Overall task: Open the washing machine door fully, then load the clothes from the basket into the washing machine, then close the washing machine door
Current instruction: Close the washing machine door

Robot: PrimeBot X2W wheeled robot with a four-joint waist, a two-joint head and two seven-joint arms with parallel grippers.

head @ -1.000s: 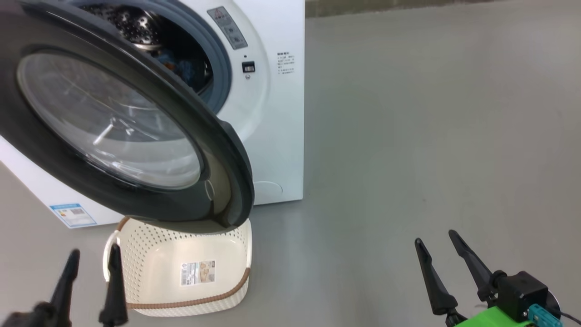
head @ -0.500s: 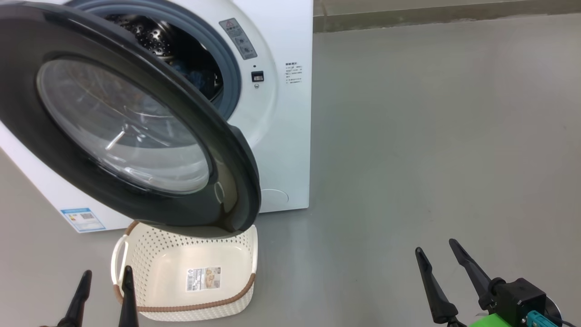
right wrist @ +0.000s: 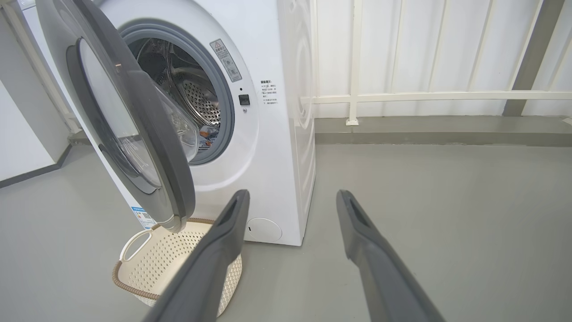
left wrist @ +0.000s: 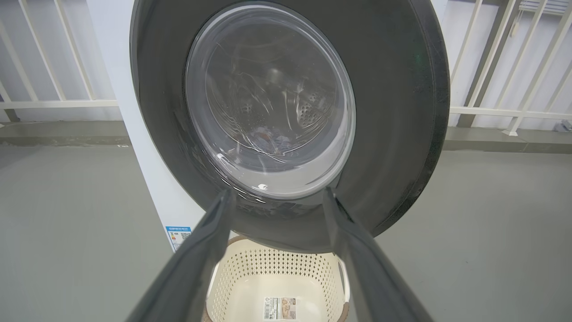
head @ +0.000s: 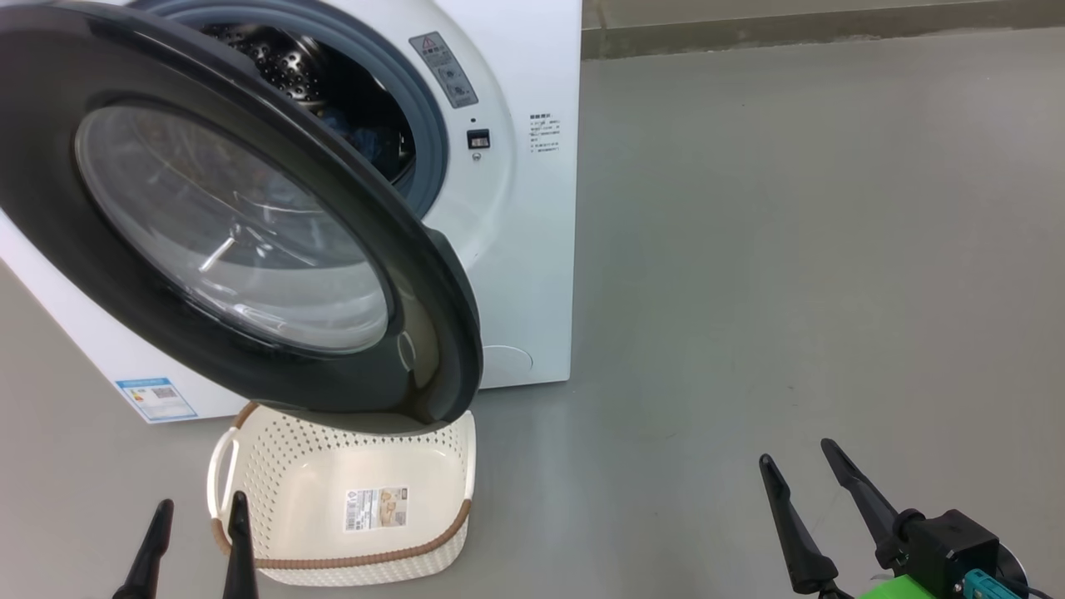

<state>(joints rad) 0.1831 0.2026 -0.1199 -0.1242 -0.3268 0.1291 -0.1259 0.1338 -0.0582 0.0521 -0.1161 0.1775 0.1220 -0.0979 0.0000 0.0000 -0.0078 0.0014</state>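
The white washing machine [head: 516, 249] stands at the upper left. Its black-rimmed, glass-windowed door [head: 208, 208] is swung out towards me, leaving the steel drum [head: 274, 58] exposed. Light blue clothes [head: 366, 141] lie low in the drum, clothes [right wrist: 206, 133] with an orange spot. Under the door's lower edge, the cream basket [head: 274, 466] sits on the floor with only its paper label inside. My left gripper [head: 201, 501] is open just in front of the basket's left side. My right gripper [head: 797, 452] is open over bare floor to the right, far from the door.
Grey floor [head: 790, 249] stretches wide to the right of the machine. A low kerb and white railing [right wrist: 424, 96] run along the back wall. In the left wrist view the door [left wrist: 393, 112] looms close ahead above the basket [left wrist: 277, 273].
The head camera shifted, so the whole scene sits slightly lower and further right. The left gripper has dropped lower in that view. Door and basket have not moved; both grippers stay open.
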